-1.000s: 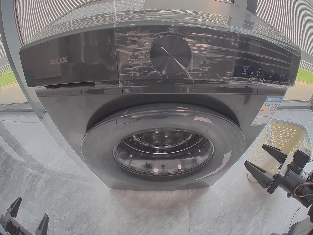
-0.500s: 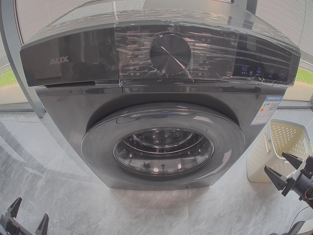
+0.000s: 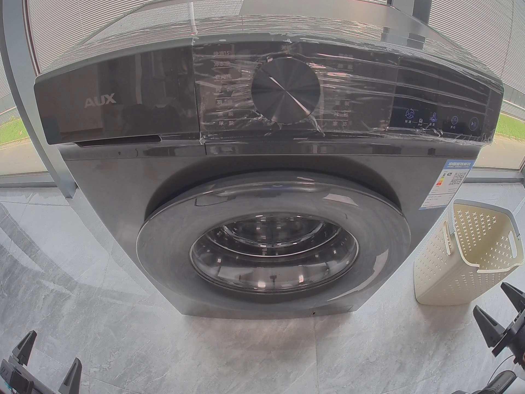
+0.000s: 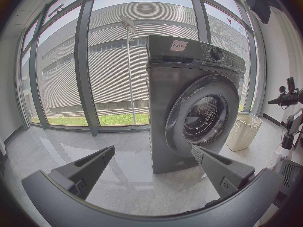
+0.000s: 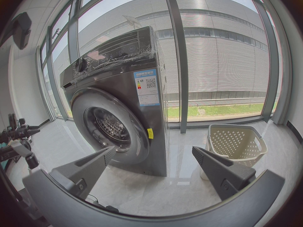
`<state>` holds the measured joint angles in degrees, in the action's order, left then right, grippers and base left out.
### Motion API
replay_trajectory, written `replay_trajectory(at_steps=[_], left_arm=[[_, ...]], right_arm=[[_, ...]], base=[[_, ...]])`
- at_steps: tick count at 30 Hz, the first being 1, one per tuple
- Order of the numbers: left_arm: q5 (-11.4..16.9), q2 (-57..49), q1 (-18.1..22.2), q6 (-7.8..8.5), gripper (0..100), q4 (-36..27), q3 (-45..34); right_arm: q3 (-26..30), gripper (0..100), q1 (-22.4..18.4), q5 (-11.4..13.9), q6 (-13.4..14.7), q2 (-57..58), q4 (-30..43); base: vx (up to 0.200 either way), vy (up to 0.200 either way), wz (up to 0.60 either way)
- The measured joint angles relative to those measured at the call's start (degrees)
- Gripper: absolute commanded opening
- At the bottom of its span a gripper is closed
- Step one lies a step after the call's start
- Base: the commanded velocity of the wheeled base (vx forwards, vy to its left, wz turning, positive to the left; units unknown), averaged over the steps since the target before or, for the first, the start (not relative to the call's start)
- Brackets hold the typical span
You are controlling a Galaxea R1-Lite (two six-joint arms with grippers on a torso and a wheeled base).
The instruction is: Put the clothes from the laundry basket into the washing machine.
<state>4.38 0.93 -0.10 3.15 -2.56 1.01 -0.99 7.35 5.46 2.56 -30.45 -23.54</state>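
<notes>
Starting nearest you: the left gripper (image 3: 52, 351) hangs low at near left over the grey marbled tile floor (image 3: 164, 329), black fingers spread wide, nothing between them. The right gripper (image 3: 492, 299) sits low at near right, jaws likewise spread and empty. It is near the cream perforated plastic laundry basket (image 3: 465, 258) but apart from it.

The basket stands upright on the floor, just beside the right front corner of the dark grey front-loading washing machine (image 3: 273, 160). Your head view gives its outer wall and a slice of the inside. The right wrist view looks over the rim onto bare star-punched inner walls and a handle slot; the bottom is hidden there.

The machine's round glass-fronted door (image 3: 273, 253) sits flush and shut, steel drum visible through it. From the head view you get the control strip under crinkled clear film, with the round black dial (image 3: 285, 91) at centre and lit blue icons towards the right end. The left wrist view adds the plain left flank. The right wrist view adds the blue-and-white label (image 5: 145, 87) on the front and a small yellow tag (image 5: 150, 133) by the door's rim.

Farthest: the floor-to-ceiling glass wall with dark frames (image 4: 82, 63), then grass and a grey louvred building.
</notes>
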Motion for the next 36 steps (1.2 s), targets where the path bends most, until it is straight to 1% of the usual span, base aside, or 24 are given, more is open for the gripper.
replay_trajectory(at_steps=[3,6,9,11,13,15,20,22,23,32,34,36], left_arm=[[0.0,0.0,0.0,-0.04,100,0.0,0.0],[0.0,0.0,0.0,-0.04,100,0.0,0.0],[0.0,0.0,0.0,-0.09,100,0.0,0.0],[0.0,0.0,0.0,-0.11,100,0.0,0.0],[0.0,0.0,0.0,-0.15,100,0.0,0.0],[0.0,0.0,0.0,-0.2,100,0.0,0.0],[-0.1,0.0,0.0,-0.26,100,0.0,0.0],[0.0,0.0,0.0,-0.28,100,0.0,0.0],[-0.1,0.0,0.0,-0.3,100,0.0,0.0],[-0.1,0.0,0.0,-0.17,100,0.0,0.0],[-0.1,0.0,0.0,-0.17,100,0.0,0.0],[-0.1,0.0,0.0,-0.17,100,0.0,0.0]], right_arm=[[0.0,100,-3.0,2.0,-0.7,6.7,6.7],[0.0,100,-5.4,3.3,-1.2,13.0,12.9],[0.0,100,-6.7,4.2,-1.3,19.1,18.3],[0.0,100,-7.2,4.7,-1.3,22.4,20.6],[0.0,100,-7.5,4.6,-1.3,24.8,21.6],[0.0,100,-7.7,3.6,-1.3,26.3,21.5],[0.0,100,-8.0,-4.1,-1.2,28.6,21.5],[0.0,100,-8.0,-6.1,-1.2,29.0,23.1],[0.0,100,-8.0,-6.7,-1.1,29.2,23.6],[0.0,100,-7.9,-6.9,-1.5,29.7,23.3],[0.0,100,-7.9,-6.7,-1.7,29.8,23.3],[0.0,100,-7.9,-5.9,-2.2,29.8,23.3]], base=[[0.0,0.0,0.0],[0.0,0.0,0.0],[0.0,0.0,0.0],[0.0,0.0,0.0],[0.0,0.0,0.0],[0.0,0.0,0.0],[0.0,0.0,0.0],[0.0,0.0,0.0],[0.0,0.0,0.0],[0.0,0.0,0.0],[0.0,0.0,0.0],[0.0,0.0,0.0]])
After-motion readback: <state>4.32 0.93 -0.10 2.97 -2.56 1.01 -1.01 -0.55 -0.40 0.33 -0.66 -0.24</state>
